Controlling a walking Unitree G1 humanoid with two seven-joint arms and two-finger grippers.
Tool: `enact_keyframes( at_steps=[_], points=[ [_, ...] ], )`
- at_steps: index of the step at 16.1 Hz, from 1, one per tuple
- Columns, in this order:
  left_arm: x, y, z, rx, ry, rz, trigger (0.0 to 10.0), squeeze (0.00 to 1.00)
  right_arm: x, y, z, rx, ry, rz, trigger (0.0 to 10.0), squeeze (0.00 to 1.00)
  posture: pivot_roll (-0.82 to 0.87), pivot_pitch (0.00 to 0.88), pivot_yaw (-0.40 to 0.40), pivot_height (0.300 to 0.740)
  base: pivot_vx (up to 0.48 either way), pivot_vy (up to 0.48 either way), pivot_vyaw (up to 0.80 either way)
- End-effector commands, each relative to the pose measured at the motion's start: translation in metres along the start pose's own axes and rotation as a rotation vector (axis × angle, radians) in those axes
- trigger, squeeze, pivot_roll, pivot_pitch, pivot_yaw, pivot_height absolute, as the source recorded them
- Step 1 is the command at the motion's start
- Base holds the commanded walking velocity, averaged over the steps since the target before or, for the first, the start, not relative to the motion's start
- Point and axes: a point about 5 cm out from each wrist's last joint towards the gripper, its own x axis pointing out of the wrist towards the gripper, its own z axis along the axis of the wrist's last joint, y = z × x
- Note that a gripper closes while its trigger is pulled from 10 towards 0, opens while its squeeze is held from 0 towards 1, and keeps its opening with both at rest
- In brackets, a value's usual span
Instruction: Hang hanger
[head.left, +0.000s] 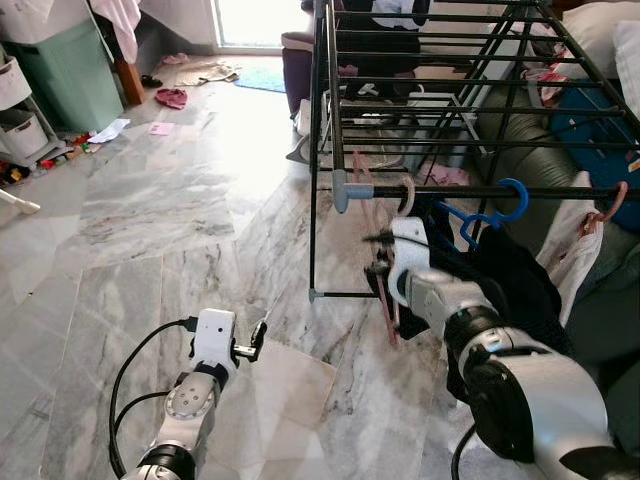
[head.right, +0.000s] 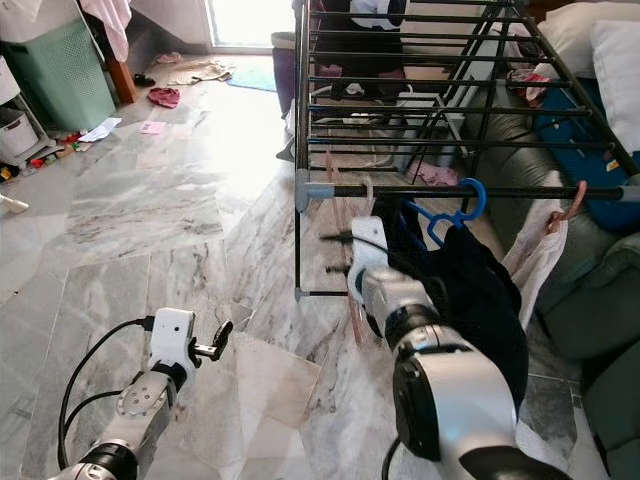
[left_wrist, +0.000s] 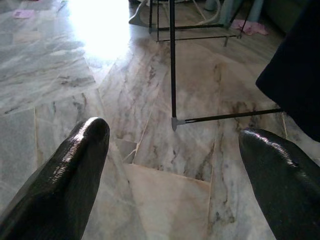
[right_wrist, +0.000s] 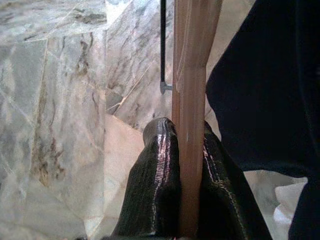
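1. A grey-veined marble tile floor (head.left: 150, 250) is seen across the room, pretty sunlit near the far doorway. A green plastic laundry basket (head.left: 70, 70) is parked at the far left, and bits of clothing, a pink rag (head.left: 171, 97) among them, are scattered on the floor near it.
2. A black metal drying rack (head.left: 420, 120) is set up on the right side of the room, with a grey-green sofa (head.right: 600, 290) behind it.
3. The pale pink plastic hanger (right_wrist: 192, 100) is pinched between the fingers of the right claw (head.left: 385, 280), just below the rack's front rail; the hanger's hook (head.left: 406, 192) is seen up at that rail, though it can't be told whether it's resting on it.
4. The left claw (head.left: 255, 340) is held well above the floor with its fingers (left_wrist: 75, 165) spread wide, nothing in it.
5. In the right wrist view the grip is shown up close: the pink bar is sandwiched tight between the two black pads, dark cloth right beside it. In the left wrist view the rack's foot (left_wrist: 174, 122) is seen on the floor tiles.
6. Count on the front rail: one blue plastic hanger (head.left: 495, 210) carrying a dark navy garment (head.left: 510, 280), and one more pink hanger (head.left: 610, 210) with a white garment (head.left: 565, 250) further right. So three hangers are counted in total, with two garments.
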Motion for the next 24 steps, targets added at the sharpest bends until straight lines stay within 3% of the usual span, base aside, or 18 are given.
enact_keyframes(
  at_steps=[1,9,13,15,19,20,21,24],
  points=[
    [-0.002,0.001,-0.003,0.010,0.003,-0.002,10.0,0.00,0.001,-0.006,-0.020,0.026,0.061,-0.015,10.0,0.00,-0.02,0.079,-0.039,0.740,0.000,0.000,0.00],
    [0.004,-0.005,0.010,0.028,-0.042,-0.025,10.0,0.00,0.000,-0.019,-0.034,0.038,0.083,-0.070,10.0,0.00,-0.03,0.079,-0.020,0.740,0.000,0.000,0.00],
    [0.005,-0.007,0.013,0.032,-0.055,-0.031,10.0,0.00,-0.002,-0.019,-0.009,0.038,0.020,-0.085,10.0,0.00,-0.03,0.076,-0.017,0.740,0.000,0.000,0.00],
    [0.005,-0.007,0.013,0.032,-0.055,-0.030,10.0,0.00,-0.002,-0.025,-0.017,-0.005,0.055,-0.145,10.0,0.00,-0.03,0.073,-0.019,0.740,0.000,0.000,0.00],
    [0.006,-0.007,0.014,0.033,-0.055,-0.031,10.0,0.00,-0.003,-0.030,-0.026,0.026,0.076,-0.179,10.0,0.02,-0.03,0.071,-0.014,0.740,0.000,0.000,0.00],
    [0.006,-0.007,0.014,0.034,-0.054,-0.032,10.0,0.00,-0.003,-0.030,-0.027,0.043,0.075,-0.178,10.0,0.56,-0.03,0.071,-0.012,0.740,0.000,0.000,0.00],
    [0.006,-0.006,0.015,0.037,-0.053,-0.034,10.0,0.00,-0.003,-0.031,-0.027,0.060,0.072,-0.175,10.0,1.00,-0.03,0.071,-0.011,0.740,0.000,0.000,0.00],
    [0.007,-0.006,0.016,0.039,-0.053,-0.034,10.0,0.00,-0.003,-0.033,-0.022,0.072,0.048,-0.184,10.0,1.00,-0.03,0.070,-0.009,0.740,0.000,0.000,0.00]
  ],
)
